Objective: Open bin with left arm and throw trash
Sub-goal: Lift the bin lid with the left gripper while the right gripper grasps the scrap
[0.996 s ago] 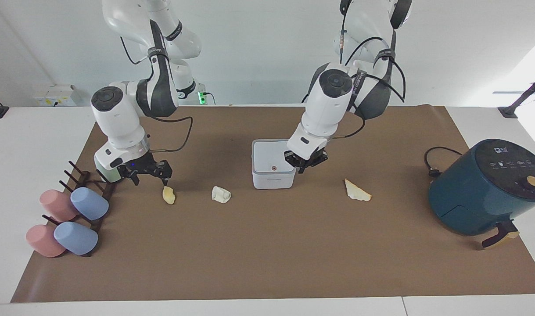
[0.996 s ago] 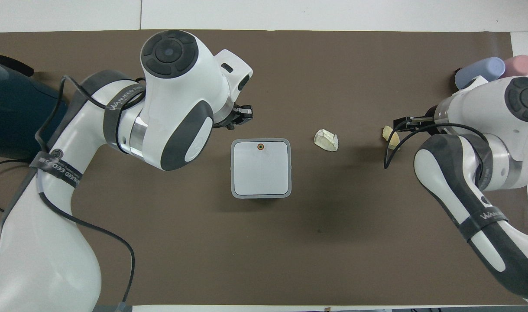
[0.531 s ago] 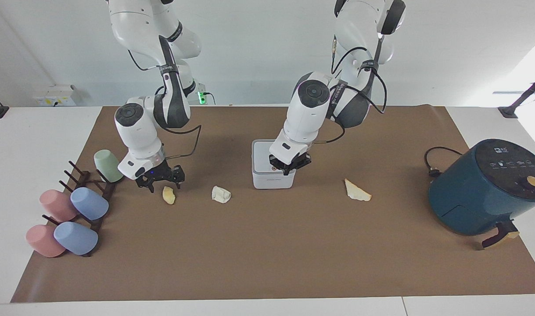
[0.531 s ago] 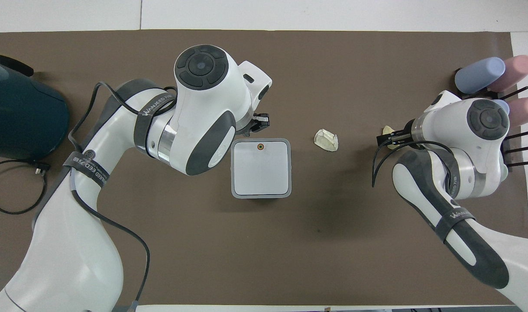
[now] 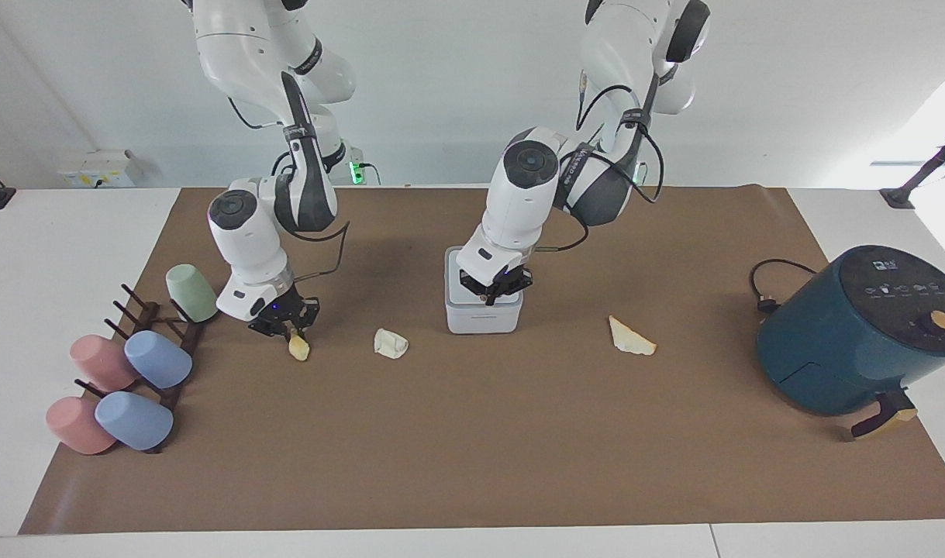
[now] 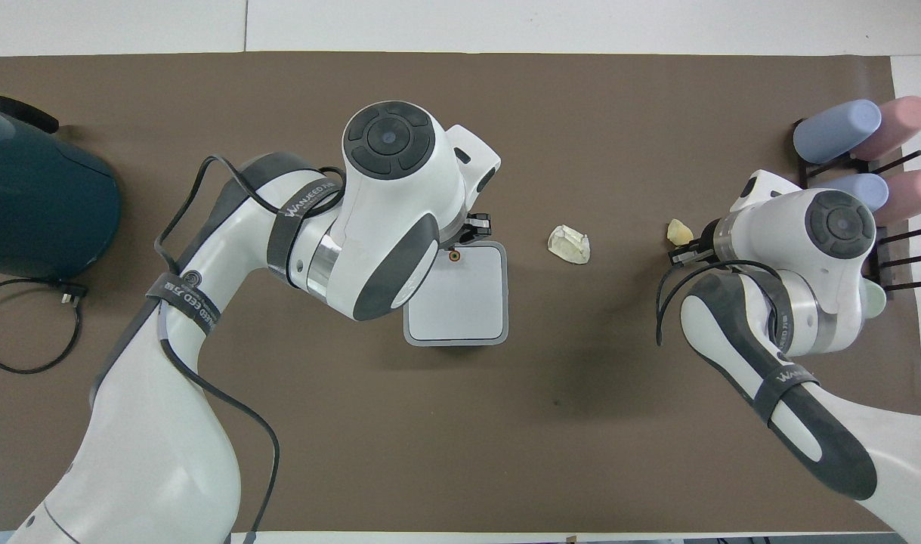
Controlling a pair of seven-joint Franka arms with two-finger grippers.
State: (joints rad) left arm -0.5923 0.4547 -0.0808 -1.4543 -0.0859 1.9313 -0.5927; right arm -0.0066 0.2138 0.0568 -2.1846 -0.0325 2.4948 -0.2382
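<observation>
The white-grey bin [image 5: 484, 316] stands mid-table with its lid down [image 6: 460, 298]; its orange button [image 6: 454, 256] shows on the lid edge farthest from the robots. My left gripper [image 5: 494, 294] is shut, its tips down at the lid by the button; it also shows in the overhead view [image 6: 471, 229]. My right gripper [image 5: 283, 325] is open and low right over the yellowish peel [image 5: 298, 349], [image 6: 679, 230]. The white paper wad [image 5: 391, 343] lies between peel and bin. The cream wedge [image 5: 631, 339] lies toward the left arm's end, hidden by the arm from overhead.
A teal air fryer [image 5: 852, 333] with its cable [image 5: 770, 287] stands at the left arm's end. A dark peg rack [image 5: 162, 341] with pink, blue and green cups [image 5: 158, 358] stands at the right arm's end, close to the right gripper.
My left gripper has moved from beside the bin to over its lid at the button. My right gripper has turned and come down onto the peel. The bin lid has stayed down.
</observation>
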